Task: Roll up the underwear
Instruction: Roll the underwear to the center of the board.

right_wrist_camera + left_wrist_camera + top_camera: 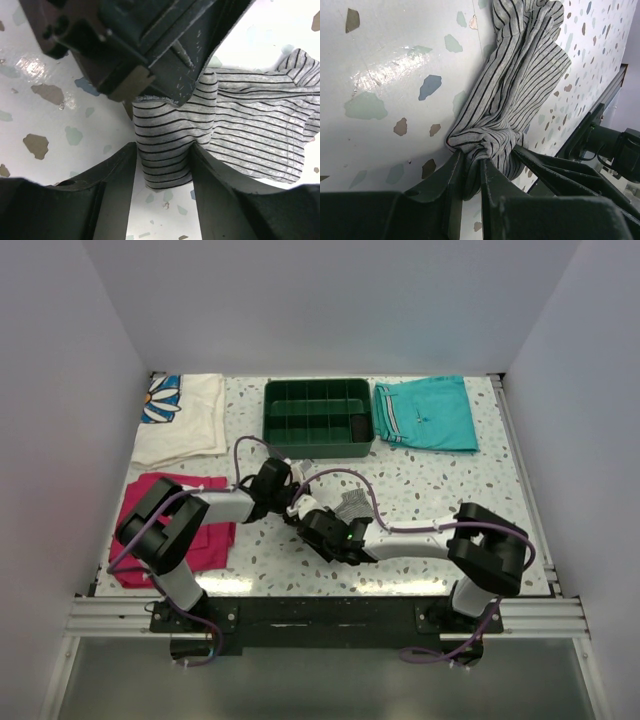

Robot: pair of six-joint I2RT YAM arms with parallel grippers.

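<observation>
Underwear [352, 504]: judged light, limp, unlikely to slip; best taken at a bunched end. It lies mid-table [440, 490], toward the near edge. Left gripper [472, 167] is clamped on its gathered end. Right gripper [164, 160] brackets a fold; whether it pinches, I cannot tell. Both forearms sit low, angled inward.

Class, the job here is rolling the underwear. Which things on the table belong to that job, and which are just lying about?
In the job: the underwear; the left tool, pinching its bunched end; the right tool, half open around a fold.

Lying about: the green tray; the teal shorts; the magenta cloth; the white flower-print cloth.
</observation>
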